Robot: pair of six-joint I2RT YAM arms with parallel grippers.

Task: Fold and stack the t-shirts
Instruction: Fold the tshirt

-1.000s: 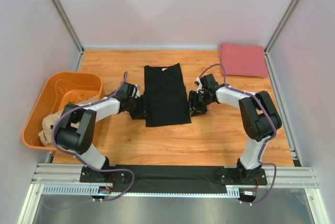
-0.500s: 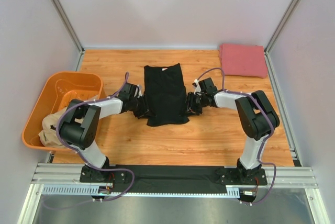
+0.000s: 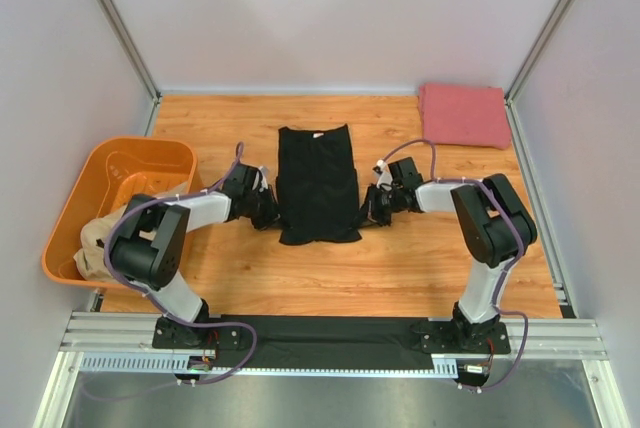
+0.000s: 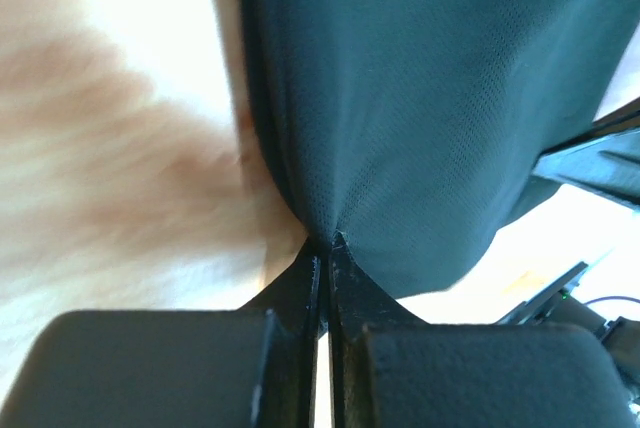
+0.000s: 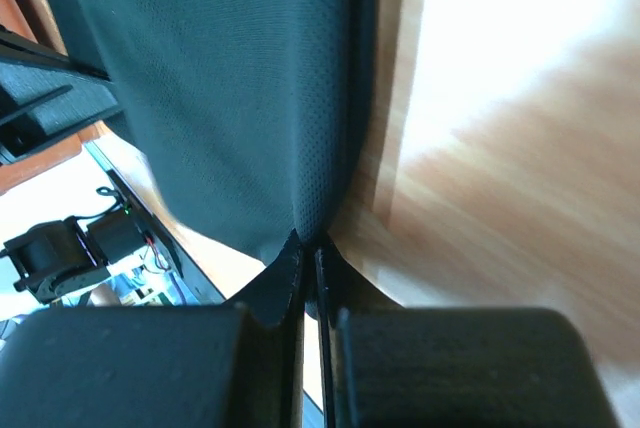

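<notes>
Slippage is the main worry. From the top camera, the black t-shirt [image 3: 318,184] lies as a narrow folded panel at the middle of the wooden table [image 3: 400,268], collar label toward 12 o'clock. The left gripper [image 3: 266,210] is at its 8 o'clock edge and the right gripper [image 3: 374,208] at its 4 o'clock edge. The folded pinkish-red t-shirt [image 3: 463,115] rests at the table's 2 o'clock corner, and the tan t-shirt [image 3: 95,238] sits bunched in the orange tub [image 3: 130,163] at 9 o'clock. If one arm lifts or travels ahead of the other, the hem would likely skew and the fold come out crooked. The left wrist camera shows the left gripper [image 4: 323,243] with jaws closed to a sliver on a pinch of black cloth that fans away toward 12 o'clock. The bite looks shallow, right at the fingertips, so a sharp pull could strip the fabric free. The right wrist camera shows the right gripper [image 5: 305,243] likewise, jaws nearly together and nipping a thin gather of the shirt's edge. Whether either pinch holds every layer cannot be told; a missed lower layer would probably trail on the table and spoil the fold.
</notes>
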